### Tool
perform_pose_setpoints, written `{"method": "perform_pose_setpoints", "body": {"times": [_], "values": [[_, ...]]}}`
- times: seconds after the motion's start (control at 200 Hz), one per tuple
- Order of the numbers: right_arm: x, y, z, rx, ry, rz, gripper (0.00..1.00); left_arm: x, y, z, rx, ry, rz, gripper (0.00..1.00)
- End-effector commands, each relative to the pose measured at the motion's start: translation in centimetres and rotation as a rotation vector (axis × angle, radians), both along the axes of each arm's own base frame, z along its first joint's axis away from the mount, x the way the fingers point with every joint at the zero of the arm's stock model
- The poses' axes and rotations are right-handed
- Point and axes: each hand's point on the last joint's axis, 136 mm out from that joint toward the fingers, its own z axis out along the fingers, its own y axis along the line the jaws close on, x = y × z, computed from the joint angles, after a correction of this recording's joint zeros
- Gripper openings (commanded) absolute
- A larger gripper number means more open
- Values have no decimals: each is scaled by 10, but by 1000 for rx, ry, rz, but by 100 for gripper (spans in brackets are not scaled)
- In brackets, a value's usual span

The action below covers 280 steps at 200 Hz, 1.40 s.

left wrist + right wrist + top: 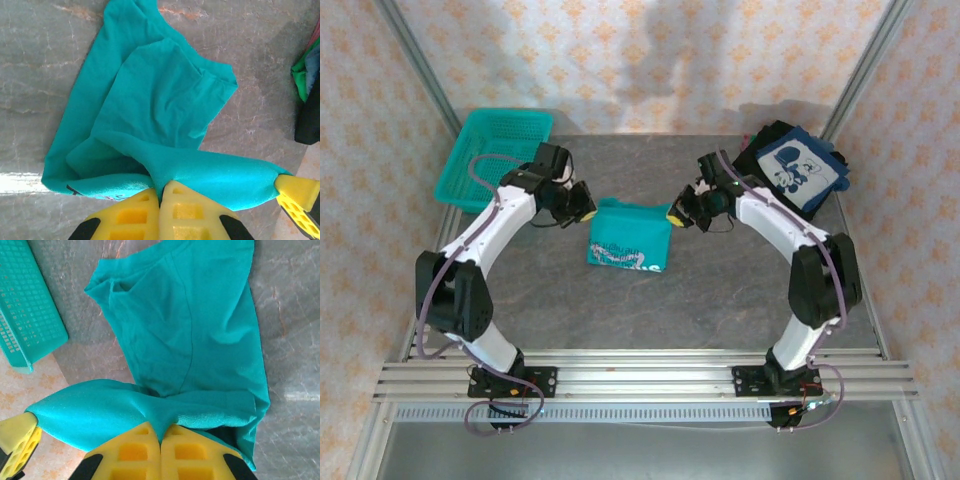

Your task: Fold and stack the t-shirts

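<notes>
Your teal t-shirt (pixel 628 238) is soft, matt knit cloth, pinched by the left gripper (pixel 161 192) and right gripper (pixel 161 432), whose yellow fingers (pixel 182 215) are dull moulded plastic with recessed pockets. Under the t-shirt the table (pixel 720 290) looks like smooth grey stone with a faint sheen; left of the t-shirt sits a plastic mesh basket (pixel 495 155), right of it matt dark cloth t-shirts (pixel 798 168).

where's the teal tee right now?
Top view: the teal t-shirt sits mid-table between the arms, its far corners pinched by the left gripper and right gripper; teal basket far left, dark folded shirts far right.
</notes>
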Motion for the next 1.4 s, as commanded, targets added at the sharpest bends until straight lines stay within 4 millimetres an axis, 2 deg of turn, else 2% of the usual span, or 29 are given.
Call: {"method": "perform_pose_setpoints", "body": {"times": [0.0,0.14,0.245,0.25,0.315,0.355,0.415,0.465,0.51,0.535,0.54,0.63,0.701,0.756,0.766,0.776,0.796,0.841,0.856,0.946,1.006,1.081,1.151,1.206,1.286,1.396], "values": [[11,-16,-11,-40,33,4,0,23,13,6,30,-39,16,0],[37,-24,-25,-47,57,-8,0,48,15,-3,53,-29,20,0],[58,-26,-44,-60,85,-2,0,70,19,-20,77,-8,37,0],[59,-27,-45,-61,86,-1,0,71,19,-26,79,3,38,0],[76,-28,-61,-79,93,-1,6,86,21,-44,88,26,52,0],[87,-31,-68,-93,106,-6,14,95,22,-51,98,33,60,10],[109,-36,-70,-118,82,-24,37,109,19,-55,84,36,69,40],[127,-41,-60,-151,26,-36,45,121,16,-43,62,6,84,56],[139,-48,-43,-183,-23,-46,53,131,14,-19,41,-46,92,67],[141,-50,-30,-201,-54,-38,57,135,14,-2,36,-77,93,95],[142,-51,-26,-204,-62,-34,58,135,14,0,37,-79,92,97],[129,-57,16,-286,-160,27,68,136,15,77,63,-206,50,100],[102,-53,34,-338,-215,125,73,120,19,130,82,-300,23,100],[79,-49,35,-371,-228,194,75,99,19,165,96,-384,-12,100],[75,-47,35,-374,-230,206,75,97,19,166,101,-386,-18,100],[72,-47,35,-379,-234,215,75,89,19,178,100,-415,-21,100],[66,-44,35,-386,-246,233,77,80,20,189,102,-445,-29,100],[54,-40,31,-413,-268,267,79,60,18,204,94,-500,-66,100],[51,-39,29,-420,-274,276,80,51,18,215,95,-537,-79,100],[45,-33,14,-440,-293,308,82,6,24,226,98,-614,-91,100],[49,-30,2,-439,-287,318,83,-23,29,226,97,-648,-89,100],[57,-23,-10,-433,-290,338,84,-57,36,217,103,-656,-81,100],[65,-16,-22,-429,-285,358,84,-86,39,195,97,-631,-76,100],[72,-12,-33,-437,-276,374,84,-107,41,170,102,-602,-78,100],[79,-8,-49,-440,-247,396,84,-133,54,140,137,-546,-52,100],[84,-4,-68,-461,-205,426,84,-161,64,122,158,-514,-34,100]]}}
